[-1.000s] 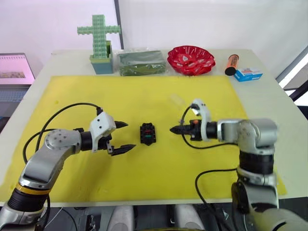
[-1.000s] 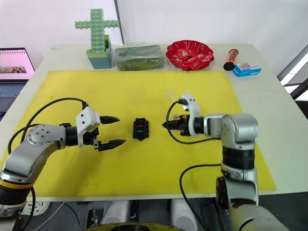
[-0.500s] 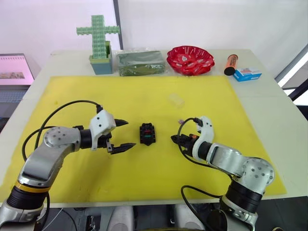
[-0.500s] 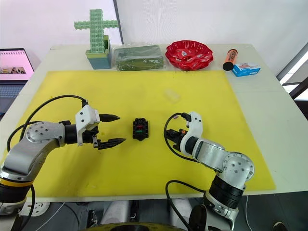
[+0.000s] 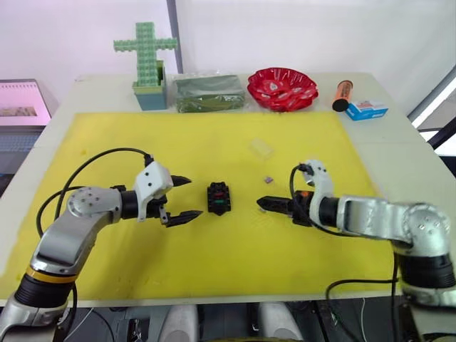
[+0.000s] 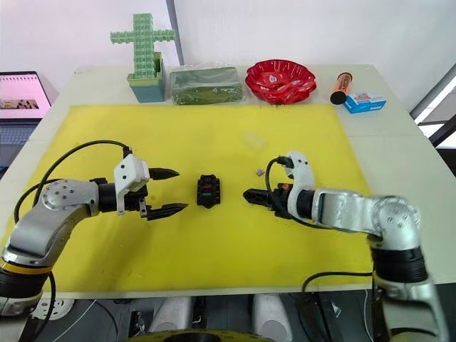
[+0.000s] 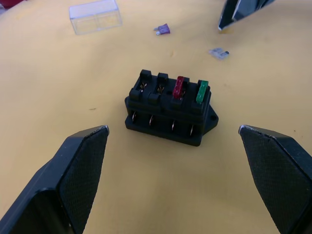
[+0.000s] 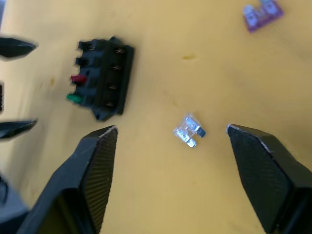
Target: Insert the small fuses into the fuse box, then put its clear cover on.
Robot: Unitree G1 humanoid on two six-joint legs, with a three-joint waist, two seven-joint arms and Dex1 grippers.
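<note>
Fuse box [image 5: 219, 197] sits mid-frame on the yellow mat [image 5: 214, 263] between the left gripper [image 5: 178, 200] and right gripper [image 6: 249, 195], both spread wide and empty. Left wrist view reveals a red fuse [image 7: 179, 87] and green fuse [image 7: 202, 91] seated in it, two slots bare, with the clear cover [image 7: 94, 15] at upper left. Right wrist view shows a pale fuse [image 8: 188, 131] lying between the fingers and a purple fuse [image 8: 262, 13] at upper right.

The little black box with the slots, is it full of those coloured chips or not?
Half full. The fuse box holds a red fuse and a green fuse; its other two slots stand empty. Two more fuses lie loose on the mat.
</note>
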